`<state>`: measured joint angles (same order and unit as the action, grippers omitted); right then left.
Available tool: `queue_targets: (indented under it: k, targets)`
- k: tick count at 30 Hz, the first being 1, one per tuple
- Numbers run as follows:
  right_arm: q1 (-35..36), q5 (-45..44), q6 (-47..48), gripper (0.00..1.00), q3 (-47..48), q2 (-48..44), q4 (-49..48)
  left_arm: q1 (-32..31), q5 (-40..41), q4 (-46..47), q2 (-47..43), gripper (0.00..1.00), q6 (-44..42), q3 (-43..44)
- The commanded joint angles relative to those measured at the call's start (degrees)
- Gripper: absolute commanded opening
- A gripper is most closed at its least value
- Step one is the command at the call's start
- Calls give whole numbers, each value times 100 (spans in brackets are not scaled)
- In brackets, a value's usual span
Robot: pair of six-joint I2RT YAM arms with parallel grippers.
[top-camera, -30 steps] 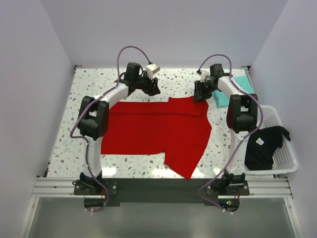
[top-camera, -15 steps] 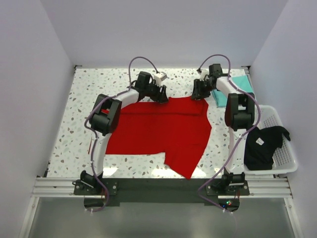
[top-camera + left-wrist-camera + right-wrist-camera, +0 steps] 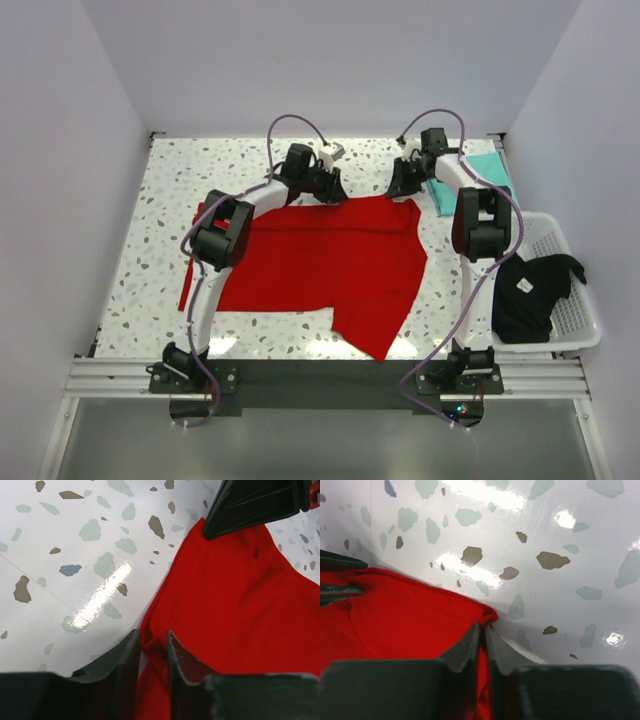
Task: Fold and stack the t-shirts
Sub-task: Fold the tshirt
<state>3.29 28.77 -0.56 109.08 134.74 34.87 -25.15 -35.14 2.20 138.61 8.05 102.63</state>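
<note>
At the far edge of the table [image 3: 150,220], the left gripper [image 3: 150,641] has been brought across to the hem of the spread red t-shirt [image 3: 320,255], where a fold is apparently pinched. The right gripper [image 3: 482,631] is now clamped on its far corner, so a fold can be begun.

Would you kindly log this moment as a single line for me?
step: grasp red shirt far edge | right gripper: pinching its corner | left gripper: straddling edge, grip unclear | black shirt: in basket
</note>
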Motion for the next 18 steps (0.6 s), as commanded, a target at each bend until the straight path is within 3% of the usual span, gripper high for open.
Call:
queue_targets:
  k: [1,2,8,18]
  targets:
    - [-30,435,-59,4,237,-61,19,-8,-397,334,-26,28,144,240]
    - [-21,497,-15,0,211,-105,63,-8,-415,351,-70,20,135,214]
    - [-30,647,319,0,-316,-808,90,-8,-573,694,-773,2,-41,-471]
    - [-30,867,855,0,-1580,-1985,406,-34,-899,809,-1916,0,-558,-1860]
